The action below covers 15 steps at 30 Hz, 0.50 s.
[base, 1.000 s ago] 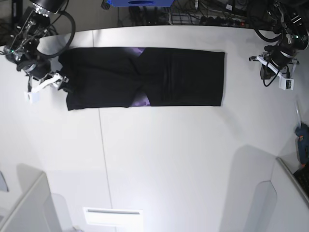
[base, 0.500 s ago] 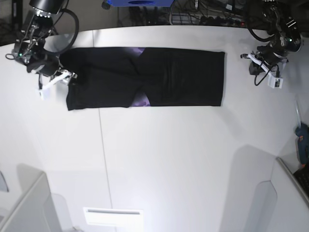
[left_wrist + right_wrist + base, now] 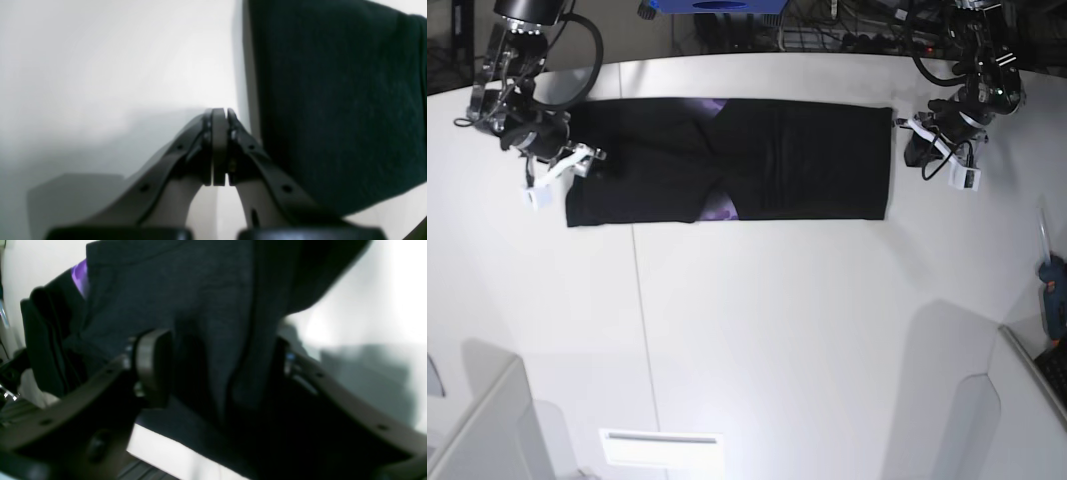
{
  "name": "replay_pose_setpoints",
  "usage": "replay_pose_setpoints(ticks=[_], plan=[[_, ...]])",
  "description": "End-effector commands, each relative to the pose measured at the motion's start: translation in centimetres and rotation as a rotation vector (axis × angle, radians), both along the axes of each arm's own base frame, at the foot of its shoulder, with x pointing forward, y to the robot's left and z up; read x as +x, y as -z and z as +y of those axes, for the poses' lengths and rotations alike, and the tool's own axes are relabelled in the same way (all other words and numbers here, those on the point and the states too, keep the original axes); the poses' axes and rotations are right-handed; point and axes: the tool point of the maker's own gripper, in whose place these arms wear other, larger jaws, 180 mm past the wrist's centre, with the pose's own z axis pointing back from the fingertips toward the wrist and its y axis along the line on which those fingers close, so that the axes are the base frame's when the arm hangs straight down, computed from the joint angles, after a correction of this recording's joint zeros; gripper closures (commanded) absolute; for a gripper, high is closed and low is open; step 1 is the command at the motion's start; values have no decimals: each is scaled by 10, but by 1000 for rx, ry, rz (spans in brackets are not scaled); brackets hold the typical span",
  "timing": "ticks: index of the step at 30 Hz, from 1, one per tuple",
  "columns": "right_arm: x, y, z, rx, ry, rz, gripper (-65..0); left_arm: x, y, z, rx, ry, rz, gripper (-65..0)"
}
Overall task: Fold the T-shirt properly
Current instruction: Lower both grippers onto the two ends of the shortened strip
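Base view shows both arms closer to the T-shirt [image 3: 727, 160] than 1 second ago. The shirt lies along the far edge of the white table [image 3: 777, 330] as a long black band, sides already folded in, with slivers of purple print showing at the middle.

The right gripper [image 3: 577, 165], which a moment back hung off the band's end over bare table, now sits over that end of the cloth. In its wrist view, black fabric with a seam runs between the 2 jaws, which stand wide; one pad [image 3: 155, 368] is clear of the cloth, so nothing is pinched yet.

The left gripper [image 3: 917, 145] has travelled in from the table's side edge to just beside the opposite end. Its wrist view shows the fingertips [image 3: 218, 146] pressed together with nothing between them, over bare table alongside the shirt's edge.

My reading: the right arm is about to clamp its end, while the left must open before it can take hold.
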Motion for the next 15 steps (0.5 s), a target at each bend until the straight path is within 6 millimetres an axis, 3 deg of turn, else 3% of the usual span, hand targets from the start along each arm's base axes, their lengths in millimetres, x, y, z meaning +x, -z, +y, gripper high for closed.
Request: replay_pose_setpoints(ticks=[1, 4, 6, 15], plan=[[-3, 3, -4, -21, -11, 22, -272, 2, 1, -3, 11, 16, 14, 0], [5, 1, -6, -25, 15, -19, -81, 1, 10, -18, -12, 53, 38, 0], [9, -1, -8, -29, 29, -43, 0, -1, 16, -26, -23, 65, 58, 0], [27, -22, -33, -113, 10, -112, 0, 19, 19, -70, -55, 137, 61, 0]])
